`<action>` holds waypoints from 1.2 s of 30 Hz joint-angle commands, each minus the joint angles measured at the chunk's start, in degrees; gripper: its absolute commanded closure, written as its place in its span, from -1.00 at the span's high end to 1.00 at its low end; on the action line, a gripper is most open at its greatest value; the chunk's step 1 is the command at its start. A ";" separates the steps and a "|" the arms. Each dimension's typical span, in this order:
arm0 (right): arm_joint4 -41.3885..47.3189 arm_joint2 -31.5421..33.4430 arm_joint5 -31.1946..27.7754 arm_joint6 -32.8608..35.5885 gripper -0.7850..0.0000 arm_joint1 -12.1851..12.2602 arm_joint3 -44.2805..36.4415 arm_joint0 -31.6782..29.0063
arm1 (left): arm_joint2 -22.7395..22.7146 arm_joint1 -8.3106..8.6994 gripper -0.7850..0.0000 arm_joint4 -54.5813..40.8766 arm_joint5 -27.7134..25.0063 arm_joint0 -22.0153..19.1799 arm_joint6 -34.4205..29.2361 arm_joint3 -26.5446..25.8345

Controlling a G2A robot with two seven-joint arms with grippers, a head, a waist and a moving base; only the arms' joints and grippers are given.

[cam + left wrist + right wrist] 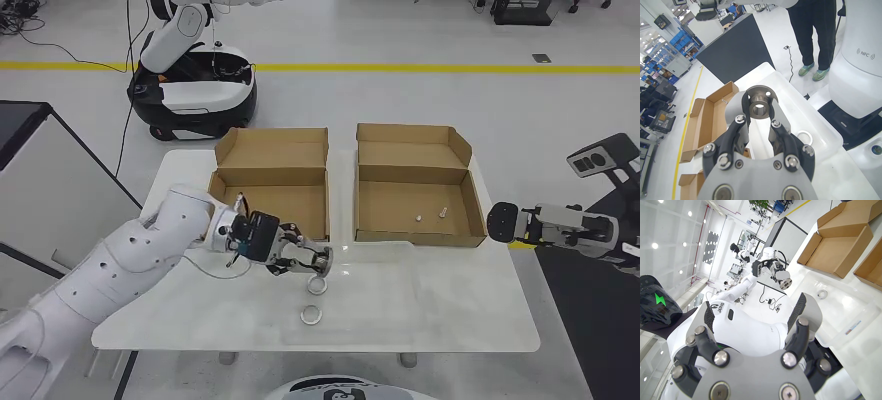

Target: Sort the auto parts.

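Flanged bushing (pixel 758 91): pinched by its hub in left gripper (pixel 759 106) jaws, raised over table (pixel 430 300) near ring (pixel 311 314); bore and flange holes seen from left wrist. Right gripper (pixel 755 309): jaws spread, beyond table's right edge. Top view: two small parts (pixel 441 210) in right box (pixel 420 238)

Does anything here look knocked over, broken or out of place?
Nothing stands out. The boxes sit upright and open on the table, the left gripper holds a metal flange squarely, and a ring lies flat on the table.
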 commanded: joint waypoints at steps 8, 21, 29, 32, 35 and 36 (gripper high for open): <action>0.00 0.00 0.00 0.00 1.00 0.00 0.00 0.00 | 1.05 0.76 -1.00 -0.43 3.97 -0.92 3.87 0.06; 0.00 0.00 0.00 0.00 1.00 0.00 0.00 0.00 | 3.72 3.05 -1.00 -1.73 7.94 -3.78 7.85 -2.12; 0.00 0.00 0.00 0.00 1.00 0.00 0.00 0.00 | 4.90 4.71 -1.00 -2.01 9.27 -4.96 9.18 -3.39; 0.00 0.00 0.00 0.00 1.00 0.00 0.00 0.00 | 5.46 5.16 -1.00 -1.91 10.31 -5.41 10.21 -3.76; 0.00 0.00 0.00 0.00 1.00 0.00 0.00 0.00 | 6.00 5.65 -1.00 -1.96 11.59 -5.97 11.50 -4.23; 0.00 0.00 0.00 0.00 1.00 0.00 0.00 0.00 | 6.18 5.84 -1.00 -2.05 11.96 -6.20 11.87 -4.47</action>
